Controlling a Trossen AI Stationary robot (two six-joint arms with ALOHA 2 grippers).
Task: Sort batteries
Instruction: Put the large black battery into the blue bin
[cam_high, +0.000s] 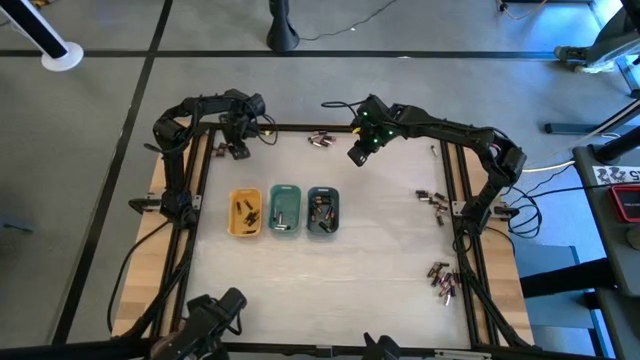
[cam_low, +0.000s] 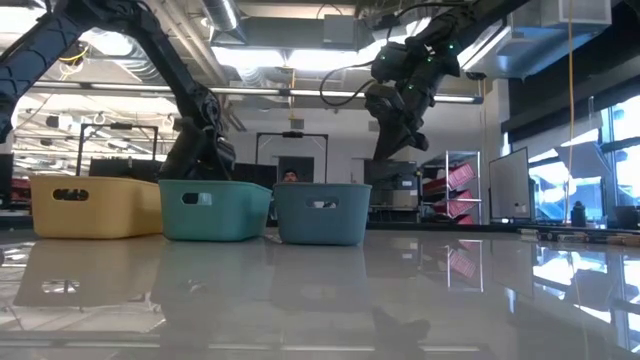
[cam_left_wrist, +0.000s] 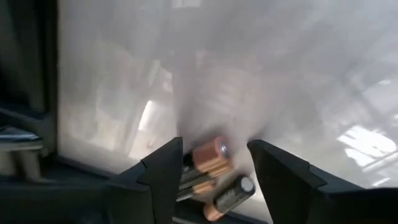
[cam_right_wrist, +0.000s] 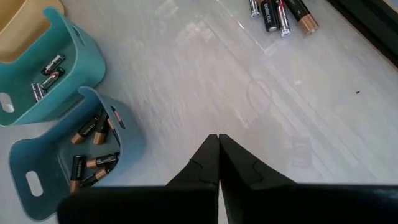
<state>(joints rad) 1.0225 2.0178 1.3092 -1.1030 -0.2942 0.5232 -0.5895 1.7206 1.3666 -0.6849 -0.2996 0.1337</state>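
left gripper (cam_left_wrist: 211, 171), fingers apart, straddles batteries (cam_left_wrist: 211, 158) at the tabletop's far left corner; closing could grab several. right gripper (cam_right_wrist: 217, 155) pinched together, empty.

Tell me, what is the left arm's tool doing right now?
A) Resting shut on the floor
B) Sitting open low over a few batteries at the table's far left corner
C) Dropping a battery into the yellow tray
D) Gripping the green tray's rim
B: the left wrist view shows the left tool open, its fingers on either side of a small cluster of batteries lying on the table, well away from the trays.
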